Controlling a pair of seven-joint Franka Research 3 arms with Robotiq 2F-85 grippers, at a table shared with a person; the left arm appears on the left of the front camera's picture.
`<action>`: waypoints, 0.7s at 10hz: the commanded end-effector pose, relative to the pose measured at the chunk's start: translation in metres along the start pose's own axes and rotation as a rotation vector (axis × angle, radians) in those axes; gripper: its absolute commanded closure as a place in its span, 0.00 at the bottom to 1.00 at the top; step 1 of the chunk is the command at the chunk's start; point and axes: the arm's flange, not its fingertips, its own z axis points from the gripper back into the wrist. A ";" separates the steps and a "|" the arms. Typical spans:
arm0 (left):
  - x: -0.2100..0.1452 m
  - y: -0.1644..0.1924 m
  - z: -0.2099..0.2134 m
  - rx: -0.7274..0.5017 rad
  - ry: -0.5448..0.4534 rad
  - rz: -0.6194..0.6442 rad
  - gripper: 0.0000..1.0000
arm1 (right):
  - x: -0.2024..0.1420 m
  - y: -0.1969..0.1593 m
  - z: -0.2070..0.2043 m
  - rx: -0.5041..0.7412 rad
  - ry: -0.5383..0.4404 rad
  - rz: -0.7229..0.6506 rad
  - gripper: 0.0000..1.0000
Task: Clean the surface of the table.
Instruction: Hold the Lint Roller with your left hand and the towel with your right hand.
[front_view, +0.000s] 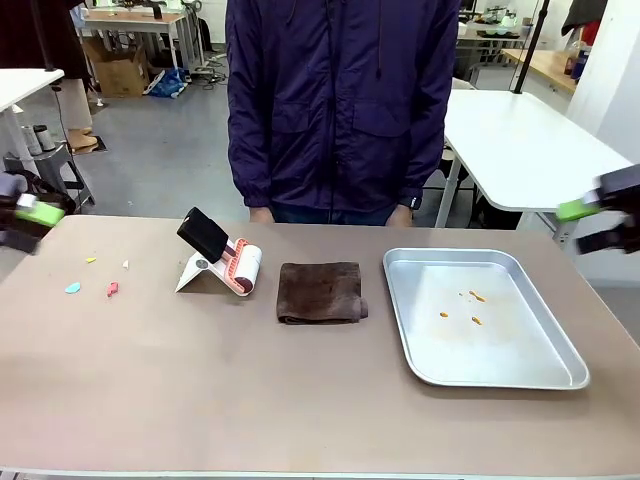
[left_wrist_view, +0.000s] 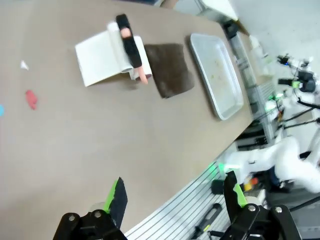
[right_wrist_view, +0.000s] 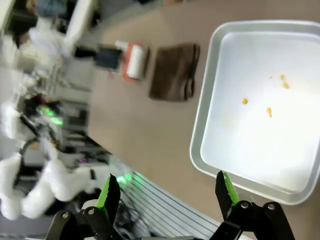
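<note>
Table (front_view: 250, 400) surface not yet clean: small coloured scraps (front_view: 112, 289) lie loose on its left part, well apart from the tools at its middle. Left end effector (left_wrist_view: 175, 196) hangs at the left end of the table, jaws spread wide and holding nothing. Right end effector (right_wrist_view: 167, 192) hangs at the right end, by the silver tray (front_view: 500, 350), likewise wide open and empty. A lint roller (front_view: 240, 268) rests tilted on a white stand (front_view: 195, 272), with a folded brown cloth (front_view: 320, 292) just beside it, between roller and tray. Orange crumbs (front_view: 475, 296) lie inside the tray, not on the table. A person (front_view: 340, 100) stands close against the far edge. Risks, as judged: the roller's tilted black handle offers a poor hold, and a misaligned grasp could tip it off the stand or shove the stand into the cloth. A cloth pinched at one corner may unfold and trail. A broad sweep could push the scraps over the left edge instead of gathering them. A reach towards the far side may come close to the person. A knock to the tray could spill its crumbs onto the table.
</note>
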 end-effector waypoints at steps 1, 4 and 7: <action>-0.014 0.039 0.026 -0.113 -0.097 0.057 0.00 | -0.030 -0.068 0.025 0.155 -0.072 -0.109 0.00; -0.042 0.099 0.051 -0.230 -0.233 0.147 0.00 | -0.025 -0.147 0.061 0.398 -0.229 -0.261 0.00; -0.062 0.127 0.040 -0.271 -0.374 0.205 0.00 | -0.029 -0.171 0.064 0.420 -0.298 -0.326 0.00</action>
